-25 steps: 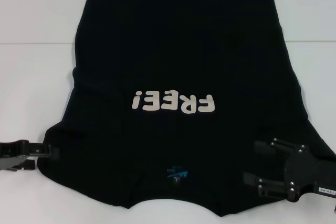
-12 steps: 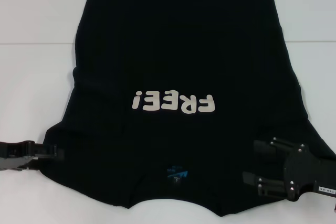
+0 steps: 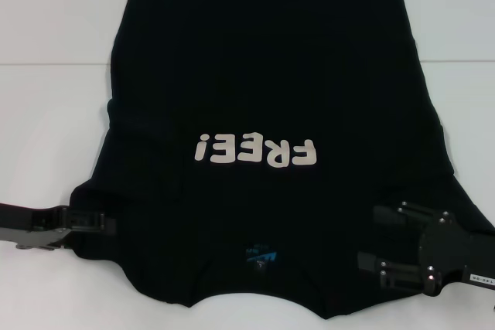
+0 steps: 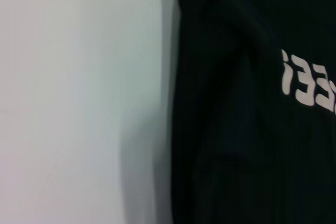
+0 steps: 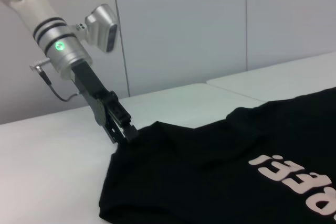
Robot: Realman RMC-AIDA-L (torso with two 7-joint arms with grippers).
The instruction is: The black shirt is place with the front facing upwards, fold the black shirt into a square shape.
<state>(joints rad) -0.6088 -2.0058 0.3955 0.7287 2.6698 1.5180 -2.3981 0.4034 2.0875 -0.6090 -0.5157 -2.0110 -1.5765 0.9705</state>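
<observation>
where white table (image 3: 46, 113) runs, black shirt (image 3: 263, 75) spread

A white table (image 3: 54, 106) carries everything, its bare top showing at 9 and 3 o'clock of the head view, with a thin seam line crossing it a little over a quarter of the way down on both sides. Lying flat on it and filling the centre from 12 down to 6 o'clock is the black shirt (image 3: 263, 75), front up, its pale "FREE!" lettering (image 3: 256, 151) near the middle and a small blue neck label (image 3: 260, 253) toward 6 o'clock.
</observation>
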